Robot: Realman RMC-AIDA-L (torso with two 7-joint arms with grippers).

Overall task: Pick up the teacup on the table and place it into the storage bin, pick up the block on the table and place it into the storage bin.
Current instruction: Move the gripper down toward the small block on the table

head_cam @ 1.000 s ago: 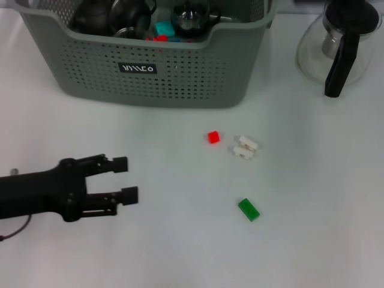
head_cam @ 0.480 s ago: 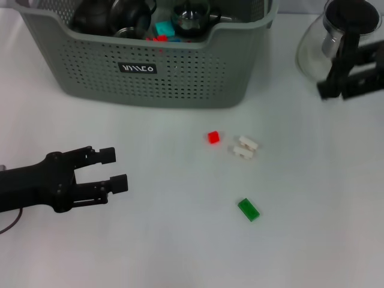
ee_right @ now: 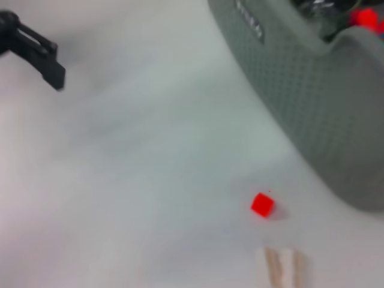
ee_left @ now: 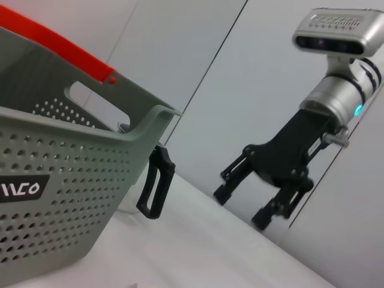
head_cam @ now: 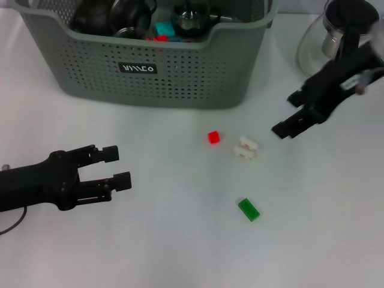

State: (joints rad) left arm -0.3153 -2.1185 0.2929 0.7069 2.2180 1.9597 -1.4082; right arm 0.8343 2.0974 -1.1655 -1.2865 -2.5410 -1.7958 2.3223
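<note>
From the head camera we see the storage bin (head_cam: 150,57) at twelve o'clock, its black label (head_cam: 137,68) carrying white lettering we cannot read with certainty. Dark teaware and a teal piece lie inside it. On the white surface (head_cam: 168,240), toward the middle, a red block (head_cam: 213,137) sits just beside a pair of white blocks (head_cam: 246,147), with a green block (head_cam: 249,209) at five o'clock from them. Our left hand (head_cam: 117,167) rests at eight o'clock, fingers spread and holding nothing, with open room between it and the blocks. Our right hand (head_cam: 290,115) hangs at two o'clock, spread and empty, near the white blocks, in front of a glass teapot (head_cam: 336,48).

From the left wrist we see the bin's corner, a label fragment reading roughly "IICO", the teapot's black handle (ee_left: 156,183), and the right hand spread apart.

From the right wrist we see the red block near the bin's wall, the white blocks at the frame's edge, and the left hand far off.
</note>
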